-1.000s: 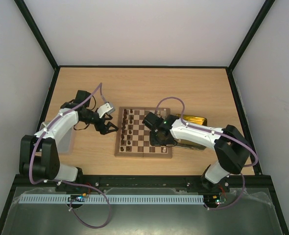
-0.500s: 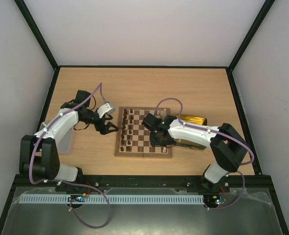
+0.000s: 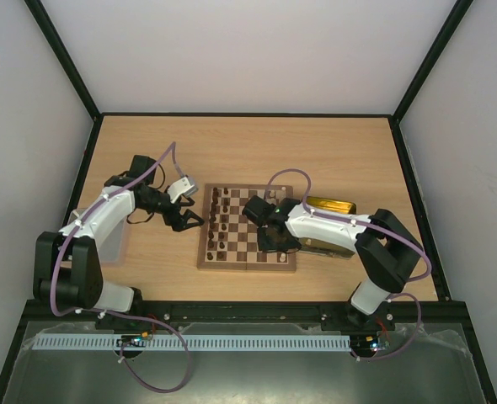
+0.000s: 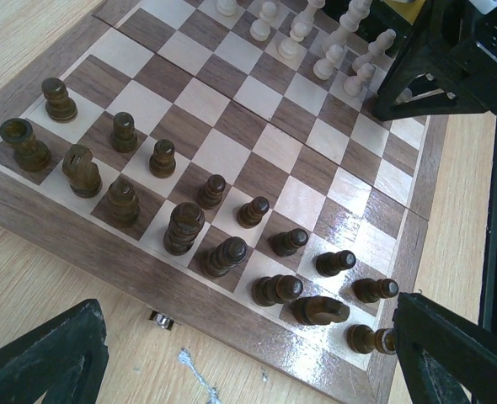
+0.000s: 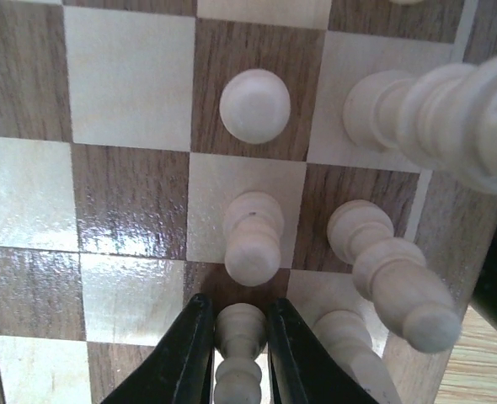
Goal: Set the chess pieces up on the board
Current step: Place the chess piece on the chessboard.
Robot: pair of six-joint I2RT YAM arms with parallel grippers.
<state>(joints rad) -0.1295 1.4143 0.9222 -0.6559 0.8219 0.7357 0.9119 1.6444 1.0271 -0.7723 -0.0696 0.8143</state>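
**While the left jaws gape, the right ones flank a cream pawn**

Although the right gripper (image 5: 237, 301) has its two black fingers (image 5: 189, 353) set narrowly on either side of a cream pawn (image 5: 238, 337), I cannot tell from the wrist view whether they press it or stand just clear of it. That pawn stands upright on the chessboard (image 3: 244, 267), among the other cream pieces (image 4: 328, 63) gathered along the board's right side. Close by it are a second pawn (image 5: 253, 236) and a third one (image 5: 254, 93) on a dark square, with taller turned pieces (image 5: 392, 278) just to one side.

Across the board, the dark-brown pieces (image 4: 184, 229) fill the two files on its left side, all upright. Beside that edge, the left gripper (image 3: 188, 220) hovers over the wooden table (image 3: 147, 151) with its jaws spread wide and nothing between them. A yellow tray (image 3: 331, 204) lies just beside the board's right rim, partly under the right arm.
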